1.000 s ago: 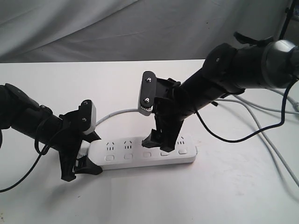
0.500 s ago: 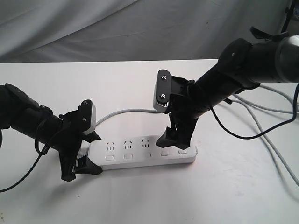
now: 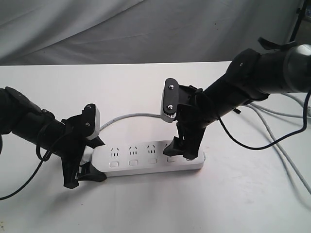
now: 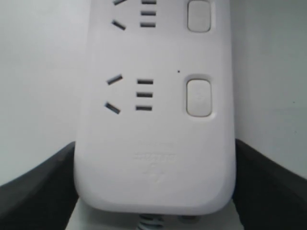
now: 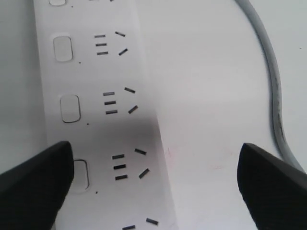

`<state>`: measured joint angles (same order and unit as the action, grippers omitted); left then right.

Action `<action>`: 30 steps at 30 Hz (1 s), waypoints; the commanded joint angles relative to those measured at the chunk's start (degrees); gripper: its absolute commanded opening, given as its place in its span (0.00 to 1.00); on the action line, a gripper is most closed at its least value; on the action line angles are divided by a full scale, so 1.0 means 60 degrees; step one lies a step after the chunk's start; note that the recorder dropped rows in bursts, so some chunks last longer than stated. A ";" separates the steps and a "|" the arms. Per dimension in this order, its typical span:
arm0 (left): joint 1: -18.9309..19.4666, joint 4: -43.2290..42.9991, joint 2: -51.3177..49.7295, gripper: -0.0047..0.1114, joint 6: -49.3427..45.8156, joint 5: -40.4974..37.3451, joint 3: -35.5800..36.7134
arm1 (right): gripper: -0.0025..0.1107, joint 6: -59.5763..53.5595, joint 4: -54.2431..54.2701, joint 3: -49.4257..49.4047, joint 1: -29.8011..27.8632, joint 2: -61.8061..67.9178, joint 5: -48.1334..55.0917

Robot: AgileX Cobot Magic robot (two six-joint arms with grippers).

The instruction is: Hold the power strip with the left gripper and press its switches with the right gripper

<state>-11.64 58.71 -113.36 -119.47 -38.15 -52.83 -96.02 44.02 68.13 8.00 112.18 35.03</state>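
1. At the left centre of the exterior view, the left gripper (image 3: 87,164) straddles the rounded left end of the power strip (image 3: 146,160). Its jaws are clenched on that end. The left wrist view shows them against both long edges. This looks like an anchor, so the bar cannot slide or swing when it is pushed from above.
2. The power strip lies flat on the white bench (image 3: 243,199) in the lower middle of the frame. It is sockets-up and runs left to right, which leaves every button reachable from overhead.
3. Its grey cord (image 3: 131,116) leaves the gripped end and arcs behind the strip toward the upper middle, off the working face.
4. The switches (image 3: 133,163) line the strip's lower edge, one below each socket. The three on the left stand uncovered.
5. Right of centre, the right gripper (image 3: 183,150) slants down from the upper right onto the strip's right-hand part.
   - Its jaws are released, spread wide, and hold nothing.
   - In the right wrist view one fingertip (image 5: 36,184) sits just beside a switch while the other hangs over bare bench. The spread probably lets a single tip do the prodding.
   - I cannot tell whether that tip is pressing yet.
6. At the far right, loose cables (image 3: 286,141) trail over the bench, apart from the strip.
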 commanded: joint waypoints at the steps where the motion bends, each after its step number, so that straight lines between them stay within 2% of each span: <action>1: -0.0068 -0.0073 -0.0009 0.04 -0.0090 0.0353 -0.0027 | 0.77 -0.0178 0.0078 -0.0064 -0.0012 0.0237 -0.0249; 30: -0.0068 -0.0073 -0.0009 0.04 -0.0090 0.0353 -0.0027 | 0.77 -0.0217 -0.0284 -0.0064 -0.0012 0.0508 -0.0257</action>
<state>-11.64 58.71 -113.36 -119.47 -38.04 -52.83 -96.60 44.18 68.13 8.00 114.47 33.28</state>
